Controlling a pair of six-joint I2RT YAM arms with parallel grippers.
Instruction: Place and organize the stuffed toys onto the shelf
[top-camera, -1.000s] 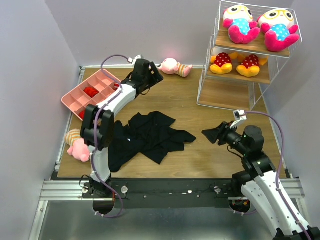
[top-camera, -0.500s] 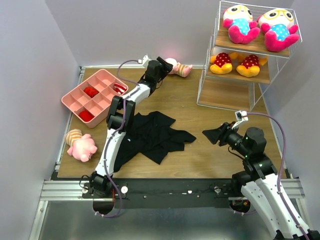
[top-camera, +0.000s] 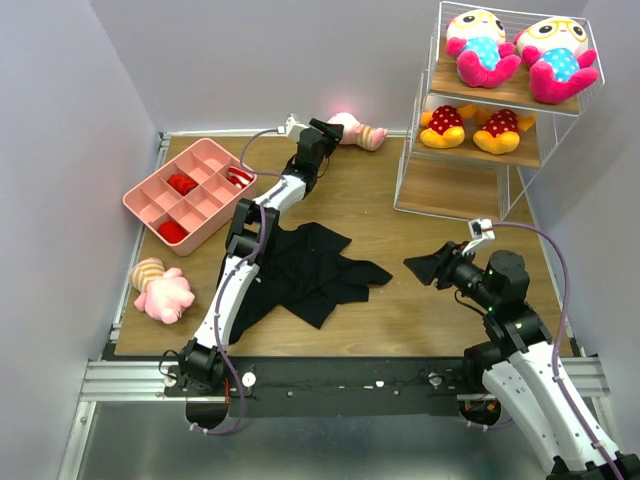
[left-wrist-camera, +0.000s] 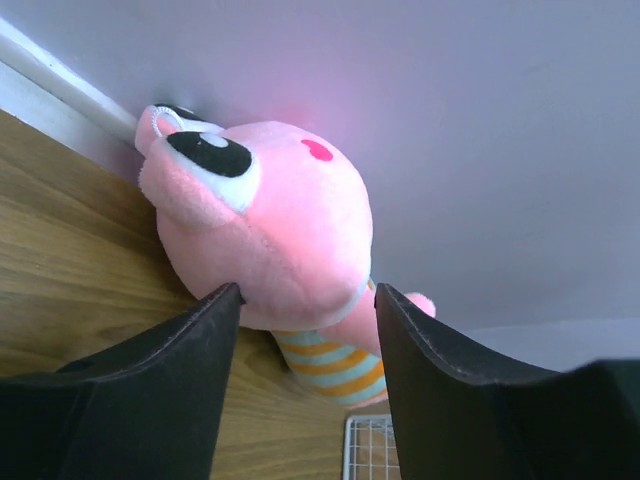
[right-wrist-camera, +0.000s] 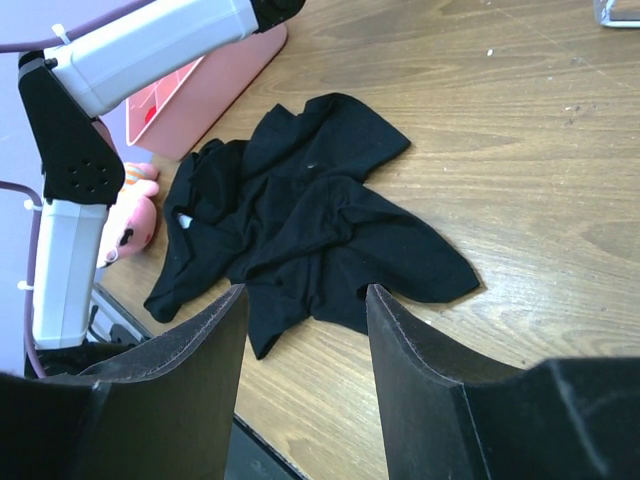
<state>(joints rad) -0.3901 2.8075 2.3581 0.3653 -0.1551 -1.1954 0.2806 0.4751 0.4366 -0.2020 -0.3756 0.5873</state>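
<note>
Evidently the left gripper (left-wrist-camera: 307, 296) stood wide apart at the far edge of the table (top-camera: 420, 310), holding nothing. We saw its two fingers (left-wrist-camera: 190, 370) reach up to the underside of a pink doll's (left-wrist-camera: 270, 230) head. We could not tell whether they touched the plush. That doll lay on its side against the far wall, its striped body trailing to the right toward the shelf (top-camera: 450, 190).

We found the right gripper (top-camera: 420, 268) hovering over the near right part of the table. Its fingers were partly open and held nothing, and they pointed left at a crumpled black garment (top-camera: 300, 265) in the middle of the table.

On the shelf at the far right, we counted two blue-bodied dolls (top-camera: 480, 45) side by side on the top board and two yellow dolls (top-camera: 445, 125) in red dotted bodies side by side on the middle board.

We noted a second pink doll (top-camera: 163, 292) lying at the near left edge of the table, well apart from both grippers. A pink tray (top-camera: 163, 170) sat at the far left with red items in some compartments.
</note>
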